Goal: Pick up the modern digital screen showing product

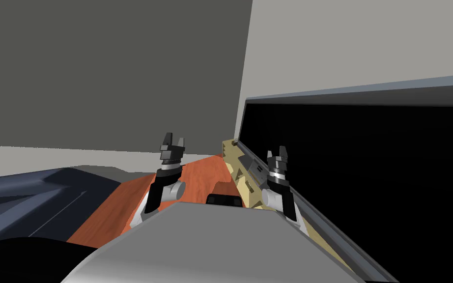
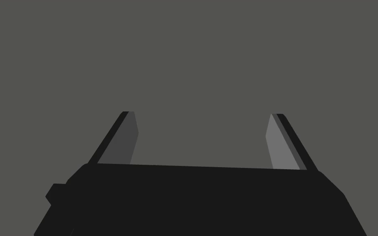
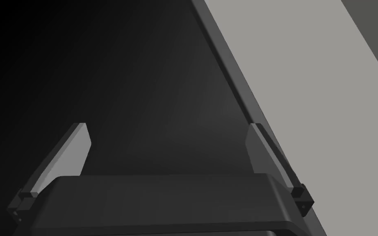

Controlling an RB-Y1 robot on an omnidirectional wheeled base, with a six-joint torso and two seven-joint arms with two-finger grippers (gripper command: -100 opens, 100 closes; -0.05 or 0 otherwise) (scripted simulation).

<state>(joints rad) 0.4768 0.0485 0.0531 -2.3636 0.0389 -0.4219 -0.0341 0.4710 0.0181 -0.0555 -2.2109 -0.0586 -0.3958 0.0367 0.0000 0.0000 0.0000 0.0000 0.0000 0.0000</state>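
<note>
A large black screen in a thin grey frame stands at my right, leaning along a tan unit. My right gripper is raised just in front of the screen's near edge, open and holding nothing. In the right wrist view the dark screen face lies beyond the open right gripper, and its grey frame edge runs past one fingertip. My left gripper is raised over a red-brown wooden surface, open and empty. The left wrist view has the open gripper facing a plain grey wall.
A dark blue upholstered piece fills the lower left. A dark grey wall meets a lighter wall behind the screen. The small black block close to my chest is part of my own body.
</note>
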